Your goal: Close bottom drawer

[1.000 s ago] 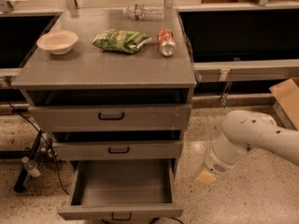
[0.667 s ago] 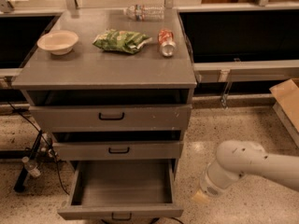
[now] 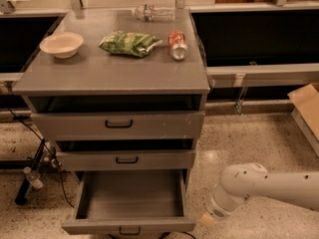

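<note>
- The bottom drawer is the lowest of three in the grey desk. It's pulled way out, with its front panel almost at the lower frame edge.
- The middle drawer and top drawer sit much further in.
- There's open speckled floor right of the desk, running to a cardboard box at the far right edge.
- The left side is tighter, with cables and a black stand near the desk's corner.
- The gripper is low on the white arm, near the drawer's front right corner and not touching it. Can't tell its state from here.
- On top of the desk are a bowl, a green bag, a can and a bottle.
</note>
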You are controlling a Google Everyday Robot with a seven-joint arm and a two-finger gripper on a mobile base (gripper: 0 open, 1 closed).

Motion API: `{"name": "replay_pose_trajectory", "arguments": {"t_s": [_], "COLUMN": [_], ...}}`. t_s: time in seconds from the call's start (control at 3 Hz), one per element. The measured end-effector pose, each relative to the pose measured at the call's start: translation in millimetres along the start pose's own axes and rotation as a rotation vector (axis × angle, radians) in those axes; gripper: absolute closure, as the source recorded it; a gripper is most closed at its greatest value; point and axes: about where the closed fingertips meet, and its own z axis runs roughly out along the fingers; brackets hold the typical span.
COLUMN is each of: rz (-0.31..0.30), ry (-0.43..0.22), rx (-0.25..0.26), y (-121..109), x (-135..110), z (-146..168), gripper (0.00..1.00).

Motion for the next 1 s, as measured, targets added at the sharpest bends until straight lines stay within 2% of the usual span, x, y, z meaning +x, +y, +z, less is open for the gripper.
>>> {"name": "replay_pose_trajectory", "arguments": {"t_s": [0.33, 0.67, 1.0], "rz": [0.006, 0.045, 0.073], "ry": [-0.045, -0.071, -0.035], "rx": [0.021, 0.032, 0.026], "y": [0, -10, -31], "x": [9, 17, 28], "z": [19, 70, 130], "gripper": [1.0, 1.0, 1.0]}}
